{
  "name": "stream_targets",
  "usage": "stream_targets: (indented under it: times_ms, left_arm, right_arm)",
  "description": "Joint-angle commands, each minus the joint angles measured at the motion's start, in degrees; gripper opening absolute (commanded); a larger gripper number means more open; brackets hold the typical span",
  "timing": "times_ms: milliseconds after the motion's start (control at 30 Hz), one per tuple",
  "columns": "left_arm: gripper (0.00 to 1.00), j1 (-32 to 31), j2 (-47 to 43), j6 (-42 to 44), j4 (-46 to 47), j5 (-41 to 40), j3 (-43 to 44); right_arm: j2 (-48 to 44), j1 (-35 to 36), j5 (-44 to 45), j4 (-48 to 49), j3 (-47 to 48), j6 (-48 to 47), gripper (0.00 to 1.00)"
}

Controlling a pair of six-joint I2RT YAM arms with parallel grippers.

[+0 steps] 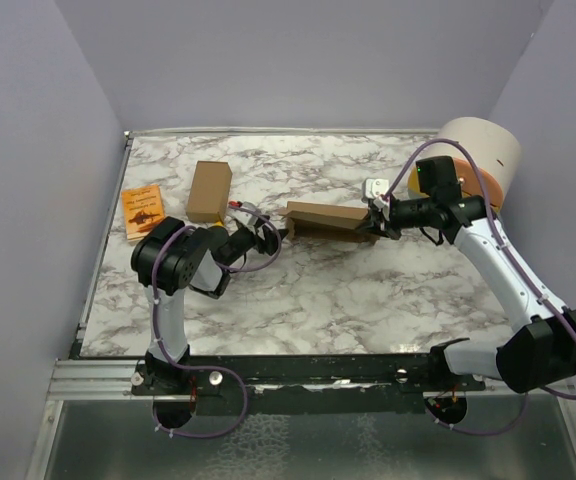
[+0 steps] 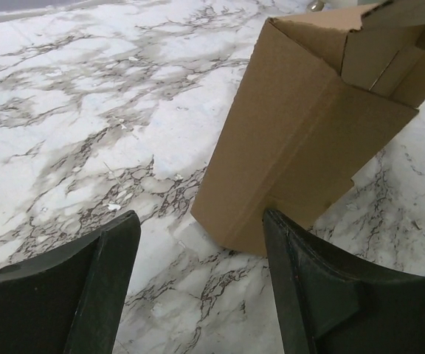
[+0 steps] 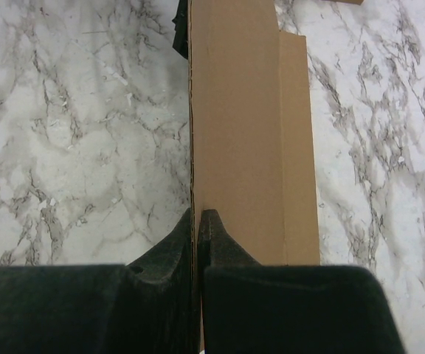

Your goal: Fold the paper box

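The paper box [image 1: 323, 219] is a partly folded brown cardboard piece in the middle of the marble table, one long side raised. My right gripper [image 1: 372, 226] is shut on its right end; in the right wrist view the fingertips [image 3: 211, 225] pinch a cardboard wall edge [image 3: 235, 110]. My left gripper [image 1: 278, 235] is open just left of the box. In the left wrist view the box [image 2: 294, 140] stands tilted ahead, its lower corner near my right finger [image 2: 301, 273], with bare marble between the fingers.
A narrower ready-made brown box [image 1: 209, 191] lies at the back left. A small orange booklet [image 1: 143, 211] lies near the table's left edge. A pale cylinder on an orange base [image 1: 483, 155] stands at the back right corner.
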Motion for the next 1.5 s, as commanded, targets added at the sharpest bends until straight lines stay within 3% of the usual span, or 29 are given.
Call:
stream_targets:
  times_ms: [0, 633, 900, 1267, 1467]
  left_arm:
    - [0.71, -0.97, -0.07, 2.83, 14.08, -3.75, 0.21]
    - [0.72, -1.64, -0.02, 10.58, 14.17, -3.60, 2.75]
    - [0.71, 0.56, 0.36, 8.39, 14.17, 0.49, 4.00]
    - [0.70, 4.87, 1.72, 2.52, 14.16, 7.94, 7.55]
    - [0.70, 7.16, -5.75, -3.57, 14.16, 7.87, 3.83]
  right_arm:
    - [1.54, 0.14, -2.84, -0.81, 0.38, 2.04, 0.01]
    - [7.63, 0.14, 0.85, -0.36, 9.71, 11.66, 0.01]
    - [13.47, 0.14, 6.09, -3.15, 18.50, 18.23, 0.01]
    - [23.23, 0.14, 10.44, -9.84, 31.96, 19.76, 0.01]
    - [24.20, 0.05, 8.47, -11.93, 34.93, 17.36, 0.01]
